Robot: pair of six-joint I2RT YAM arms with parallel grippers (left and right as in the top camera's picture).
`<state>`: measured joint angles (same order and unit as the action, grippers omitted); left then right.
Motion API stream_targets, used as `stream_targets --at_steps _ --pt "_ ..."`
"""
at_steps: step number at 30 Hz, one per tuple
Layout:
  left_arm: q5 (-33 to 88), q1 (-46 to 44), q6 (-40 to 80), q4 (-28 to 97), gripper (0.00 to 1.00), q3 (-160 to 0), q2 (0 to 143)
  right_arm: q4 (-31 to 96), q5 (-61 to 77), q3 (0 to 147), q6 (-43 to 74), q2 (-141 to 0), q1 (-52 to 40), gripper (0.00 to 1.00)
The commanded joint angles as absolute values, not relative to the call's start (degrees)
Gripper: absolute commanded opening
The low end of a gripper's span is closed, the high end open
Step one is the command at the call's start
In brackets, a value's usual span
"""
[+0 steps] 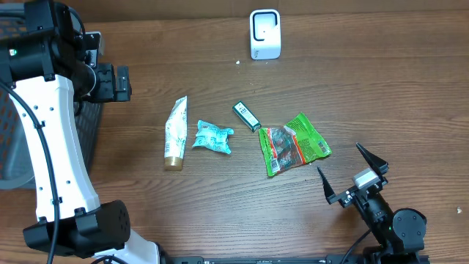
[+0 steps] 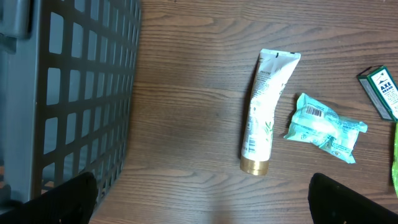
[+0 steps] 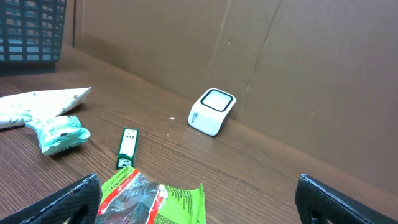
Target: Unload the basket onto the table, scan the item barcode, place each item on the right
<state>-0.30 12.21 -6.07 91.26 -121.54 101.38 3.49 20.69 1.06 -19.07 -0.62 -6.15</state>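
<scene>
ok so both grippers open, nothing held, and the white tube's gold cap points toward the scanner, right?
Not quite: the gold cap of the white tube points away from the scanner, toward the robot's side, as the overhead view shows. The rest stands: left gripper and right gripper are open, nothing held.

- Grey lattice basket, pictured on my left wrist feed, stands upright on the wood at the table's left side.
- Dark wood-grain table fills my overhead view.
- Brown, creased cardboard wall rises along the table's far edge on my right wrist feed.
- Small white speck lies on the table, just left of the scanner.
</scene>
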Motion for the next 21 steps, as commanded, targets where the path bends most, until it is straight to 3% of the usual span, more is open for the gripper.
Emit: stream_targets --at_steps 1,15,21 --pt "-0.9 12.4 -6.9 91.2 1.00 -121.9 100.5 3.1 16.4 0.5 -18.4 -0.2 -6.5 1.00" --pt "-0.9 12.4 -6.9 91.2 1.00 -121.9 100.5 -2.4 16.6 0.6 -14.3 -0.4 -6.3 1.00" --pt "-0.9 12.4 -6.9 91.2 1.00 -121.9 100.5 -0.6 22.5 11.4 -7.4 -8.3 -5.9 0.99"
